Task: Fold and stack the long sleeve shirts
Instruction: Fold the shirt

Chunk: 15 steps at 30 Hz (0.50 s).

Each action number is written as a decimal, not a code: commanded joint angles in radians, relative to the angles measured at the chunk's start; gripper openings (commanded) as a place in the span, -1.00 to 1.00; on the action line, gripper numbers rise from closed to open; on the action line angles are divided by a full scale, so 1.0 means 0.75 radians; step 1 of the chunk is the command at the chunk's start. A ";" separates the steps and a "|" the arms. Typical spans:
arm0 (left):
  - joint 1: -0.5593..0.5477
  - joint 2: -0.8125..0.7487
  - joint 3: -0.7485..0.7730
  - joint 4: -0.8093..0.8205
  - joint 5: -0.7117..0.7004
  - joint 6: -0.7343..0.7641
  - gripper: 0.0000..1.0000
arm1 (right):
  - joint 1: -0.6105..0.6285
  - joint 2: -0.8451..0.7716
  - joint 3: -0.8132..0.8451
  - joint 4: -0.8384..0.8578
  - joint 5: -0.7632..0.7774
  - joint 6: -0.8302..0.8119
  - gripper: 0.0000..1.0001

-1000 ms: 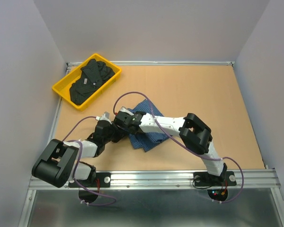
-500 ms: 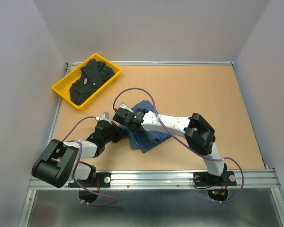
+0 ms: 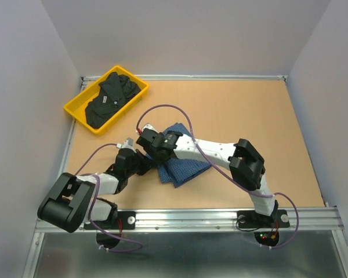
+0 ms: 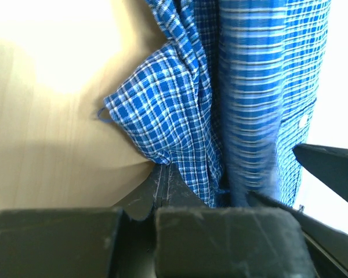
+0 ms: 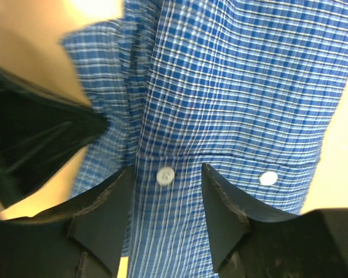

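Since a second earlier the right arm had slid further left across the table, carrying the right gripper (image 3: 145,141) past the upper left corner of the blue shirt (image 3: 184,164), and its elbow had drawn back toward the right. More of the checked cloth lay uncovered than before. The left arm had barely shifted. The left gripper (image 3: 142,164) was clamped on the blue shirt's left edge, with the cloth bunched down between its fingers in the left wrist view. In its own wrist view the right gripper's fingers (image 5: 104,217) stood a little apart over the placket, a white button (image 5: 165,175) between them (whether they actually pinched the cloth I could not tell). The two grippers sat just beside each other.

The black shirt (image 3: 108,97) lay crumpled in the yellow tray (image 3: 75,111) at the far left corner, unmoved and well apart from the blue one. The table (image 3: 249,116) was pale brown board with a metal rail (image 3: 191,216) along its near edge. Plain grey-lilac walls (image 3: 191,35) closed it in on three sides.
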 commanded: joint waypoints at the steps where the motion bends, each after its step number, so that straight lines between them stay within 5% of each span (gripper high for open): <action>1: -0.008 -0.053 -0.037 0.015 -0.021 -0.017 -1.00 | 0.018 -0.145 0.032 0.100 -0.134 0.070 0.14; 7: -0.008 -0.161 -0.055 -0.069 -0.060 -0.035 -0.94 | 0.002 -0.308 -0.095 0.188 -0.095 0.109 0.13; 15: -0.008 -0.494 0.008 -0.449 -0.164 -0.005 -0.32 | -0.110 -0.646 -0.434 0.404 -0.152 0.191 0.13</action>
